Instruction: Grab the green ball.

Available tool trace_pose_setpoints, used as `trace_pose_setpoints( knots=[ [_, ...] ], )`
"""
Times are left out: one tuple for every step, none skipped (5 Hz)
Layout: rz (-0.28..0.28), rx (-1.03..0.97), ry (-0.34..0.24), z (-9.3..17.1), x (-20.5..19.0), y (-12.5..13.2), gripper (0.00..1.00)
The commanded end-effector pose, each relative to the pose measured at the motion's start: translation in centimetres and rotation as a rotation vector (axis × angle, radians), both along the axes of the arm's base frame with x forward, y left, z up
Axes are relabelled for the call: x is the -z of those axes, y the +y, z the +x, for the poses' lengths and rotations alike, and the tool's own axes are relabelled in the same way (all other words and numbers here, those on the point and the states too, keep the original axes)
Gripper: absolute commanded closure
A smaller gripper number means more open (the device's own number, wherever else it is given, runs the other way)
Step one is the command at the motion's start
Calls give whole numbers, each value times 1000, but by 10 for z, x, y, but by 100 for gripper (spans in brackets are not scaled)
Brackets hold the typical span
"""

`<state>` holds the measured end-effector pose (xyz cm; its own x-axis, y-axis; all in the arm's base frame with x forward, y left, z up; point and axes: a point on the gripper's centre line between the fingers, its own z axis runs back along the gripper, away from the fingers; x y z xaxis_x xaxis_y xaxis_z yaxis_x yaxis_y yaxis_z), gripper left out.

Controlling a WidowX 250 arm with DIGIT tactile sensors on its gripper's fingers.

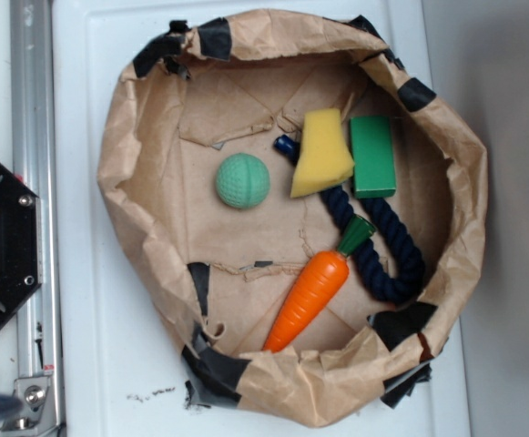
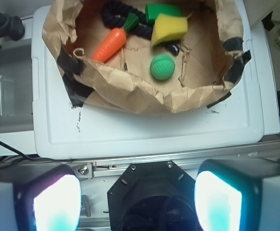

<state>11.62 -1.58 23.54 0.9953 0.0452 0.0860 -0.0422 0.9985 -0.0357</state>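
Observation:
The green ball (image 1: pixel 243 180) is a small mint-green dimpled ball lying on the floor of a rolled-down brown paper bag (image 1: pixel 137 127), left of centre. In the wrist view the green ball (image 2: pixel 162 67) sits well ahead, inside the paper bag (image 2: pixel 130 91). My gripper (image 2: pixel 137 202) is open and far back from the bag, over the black robot base (image 2: pixel 149 192). Its two pale fingers (image 2: pixel 55 204) stand wide apart at the frame's bottom with nothing between them. The gripper does not show in the exterior view.
Also in the bag: an orange carrot (image 1: pixel 307 299), a yellow sponge wedge (image 1: pixel 321 153), a dark green block (image 1: pixel 372 155) and a navy rope (image 1: pixel 387 255). The bag stands on a white tray (image 1: pixel 91 346). A metal rail (image 1: pixel 32 109) and the black base (image 1: pixel 0 246) lie left.

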Motion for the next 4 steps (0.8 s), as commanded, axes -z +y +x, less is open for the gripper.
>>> trace_pose_setpoints(
  knots=[
    [0, 0, 0, 0, 0, 0, 0],
    [41, -18, 9, 49, 34, 27, 0],
    [76, -33, 22, 82, 70, 51, 0],
    [102, -41, 41, 108, 107, 68, 0]
  ],
)
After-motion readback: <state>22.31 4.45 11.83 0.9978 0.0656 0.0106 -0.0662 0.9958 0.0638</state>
